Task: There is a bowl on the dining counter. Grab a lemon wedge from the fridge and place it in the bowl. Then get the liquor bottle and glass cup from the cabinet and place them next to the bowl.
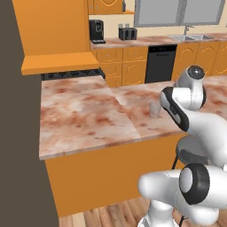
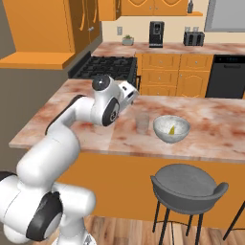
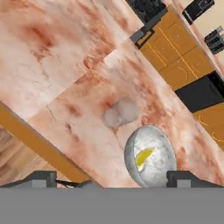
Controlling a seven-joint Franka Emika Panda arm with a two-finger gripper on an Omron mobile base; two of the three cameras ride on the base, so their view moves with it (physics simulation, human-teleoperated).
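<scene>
A grey bowl (image 2: 182, 134) stands on the marble dining counter (image 2: 86, 134) with a yellow lemon wedge (image 2: 171, 128) inside it. Just left of the bowl stands a clear glass cup (image 2: 142, 122), upright and apart from it. My gripper (image 2: 130, 95) hovers above the counter, left of the cup, open and holding nothing. From the hand view the cup (image 3: 121, 112) lies ahead, the bowl (image 3: 131, 151) with the wedge (image 3: 144, 158) nearer, and my gripper (image 3: 111, 178) is spread wide. The cup (image 1: 154, 108) also peeks out beside my arm. The liquor bottle is on the upper shelf.
A grey stool (image 2: 186, 184) stands at the counter's front edge below the bowl. A stove (image 2: 107, 67) borders the counter's far left. Against the back wall are a coffee machine (image 2: 156, 33), a toaster (image 2: 194, 38) and a black dishwasher (image 2: 227, 76).
</scene>
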